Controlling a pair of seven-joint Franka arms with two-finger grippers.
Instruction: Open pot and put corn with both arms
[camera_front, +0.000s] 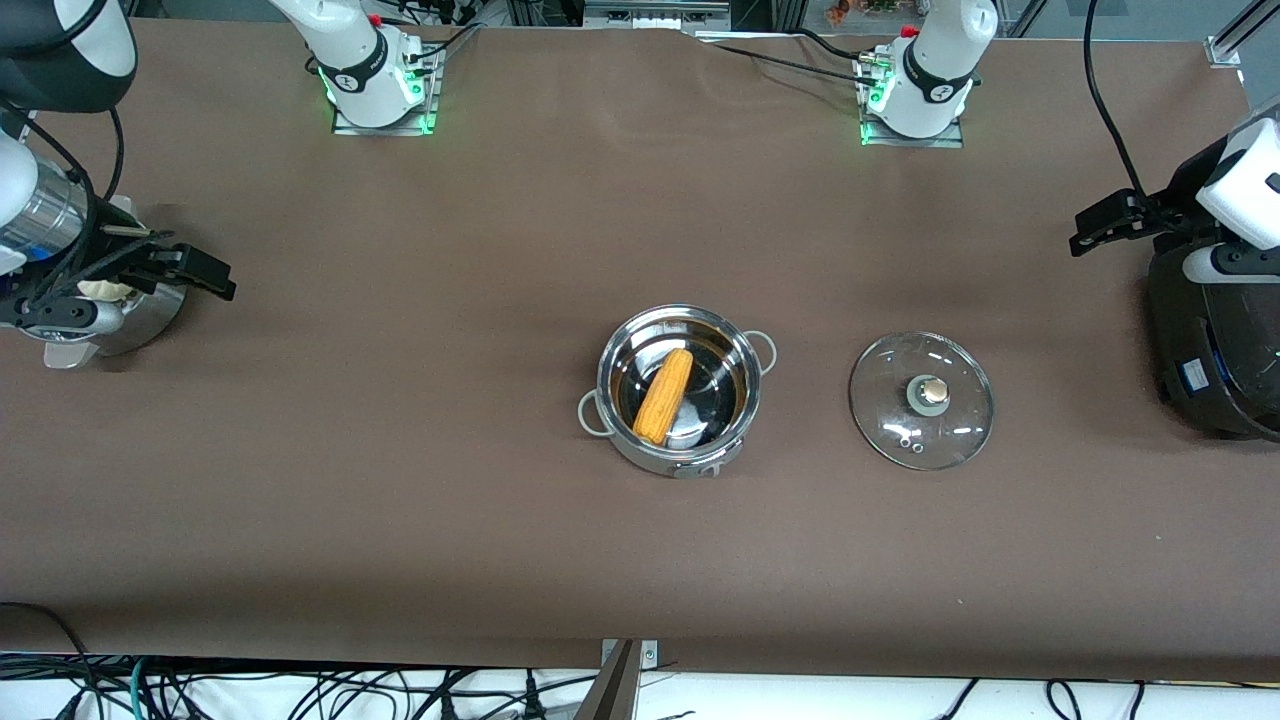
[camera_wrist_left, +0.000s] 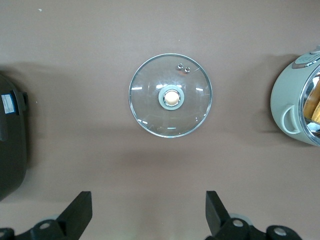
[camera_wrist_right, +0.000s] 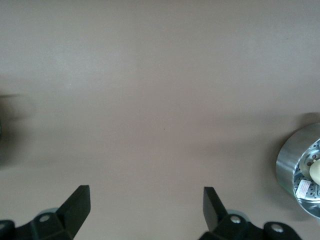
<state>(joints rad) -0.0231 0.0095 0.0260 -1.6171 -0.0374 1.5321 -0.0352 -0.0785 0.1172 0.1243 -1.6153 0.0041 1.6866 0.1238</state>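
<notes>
Front view: one pot (camera_front: 676, 391) sits uncovered near the middle of the brown tabletop (camera_front: 400, 480), with one corn cob (camera_front: 664, 396) lying slantwise inside it. One glass lid (camera_front: 921, 400) rests flat on the tabletop beside the pot, toward the left arm's end, apart from it, knob up. Two arms wait at the table's ends. The right gripper (camera_front: 205, 275) hangs over one steel steamer pot (camera_front: 140, 315) at the right arm's end; the left gripper (camera_front: 1105, 222) hangs beside one black rice cooker (camera_front: 1205, 340) at the left arm's end.

Left wrist view: the left gripper (camera_wrist_left: 148, 212) has its two fingers (camera_wrist_left: 80, 212) spread wide, holding nothing. The lid (camera_wrist_left: 170, 95) lies on the bare tabletop (camera_wrist_left: 100, 40), with the pot (camera_wrist_left: 295, 107) at one edge of the frame, a sliver of corn (camera_wrist_left: 314, 107) showing inside, and the rice cooker (camera_wrist_left: 12, 140) at the other edge.

Right wrist view: the right gripper (camera_wrist_right: 146, 210) likewise has its two fingers (camera_wrist_right: 77, 207) spread and empty above the tabletop (camera_wrist_right: 160, 100). The steamer pot (camera_wrist_right: 300, 170) shows at the frame's edge with one pale bun (camera_wrist_right: 315, 171) inside.
</notes>
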